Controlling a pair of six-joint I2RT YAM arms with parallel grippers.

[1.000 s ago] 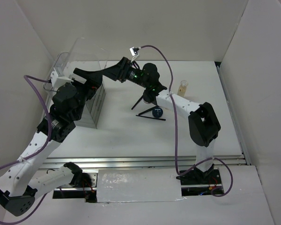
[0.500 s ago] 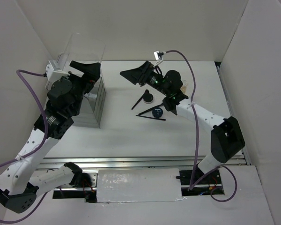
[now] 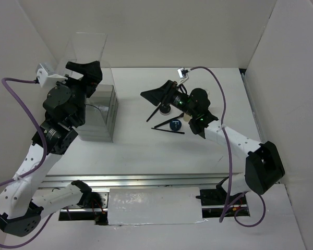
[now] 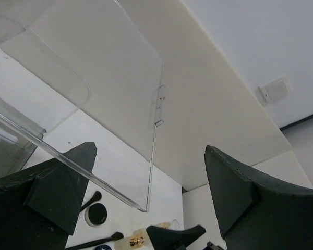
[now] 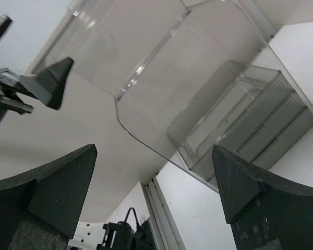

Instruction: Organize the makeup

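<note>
While left fingers [image 4: 57,187] and right fingers [image 5: 52,182] gape, a round dark-blue compact [image 3: 175,125] sits beside thin black brushes [image 3: 167,129].

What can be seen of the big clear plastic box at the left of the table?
The clear plastic box stands on the table at its left rear. It is transparent and looks rigid, with a squarish base whose front shows ribbed, drawer-like layers. Its lid is raised nearly upright, with rounded corners and a small tab on its free edge. The left gripper hovers by the lid, jaws open; whether it touches the lid cannot be told.
</note>
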